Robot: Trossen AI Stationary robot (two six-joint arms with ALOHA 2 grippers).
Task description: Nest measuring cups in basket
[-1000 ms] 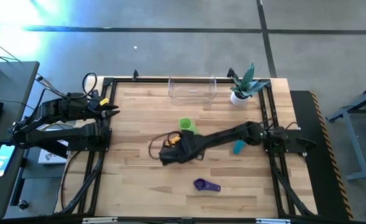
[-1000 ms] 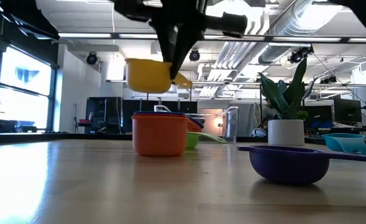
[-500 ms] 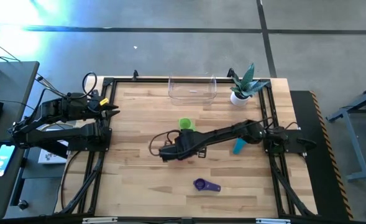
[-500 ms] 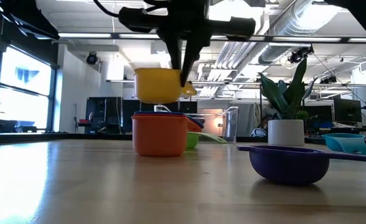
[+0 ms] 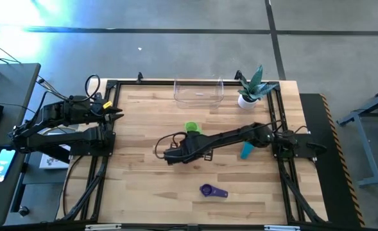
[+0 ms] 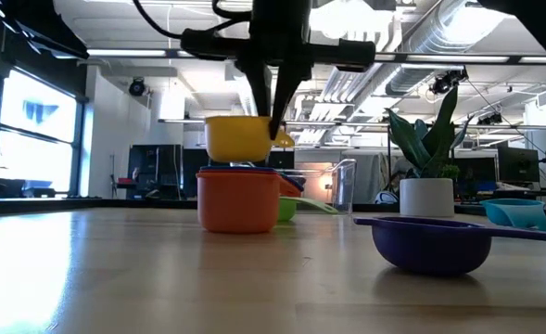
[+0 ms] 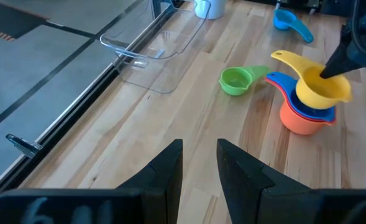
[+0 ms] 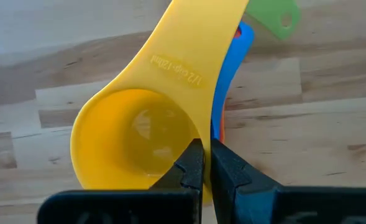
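Lowered over the last second, the yellow plastic measuring cup (image 6: 243, 139) now hangs just above the stack I'm building: an orange plastic cup (image 6: 238, 200) with a blue one inside, mid-desk. My right gripper (image 6: 279, 125) has its fingers pinched on the yellow cup's rim. Only the release remains for this cup. The green cup (image 5: 192, 129) lies just at 12 o'clock of the stack, the clear plastic basket (image 5: 199, 92) farther that way, empty. My left gripper (image 7: 199, 163) waits parted at 9 o'clock.

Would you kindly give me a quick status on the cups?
Right gripper shut on yellow cup, just above orange-blue stack. Left gripper open, parked at table's left edge. Basket holds no cups. Nothing in the way.
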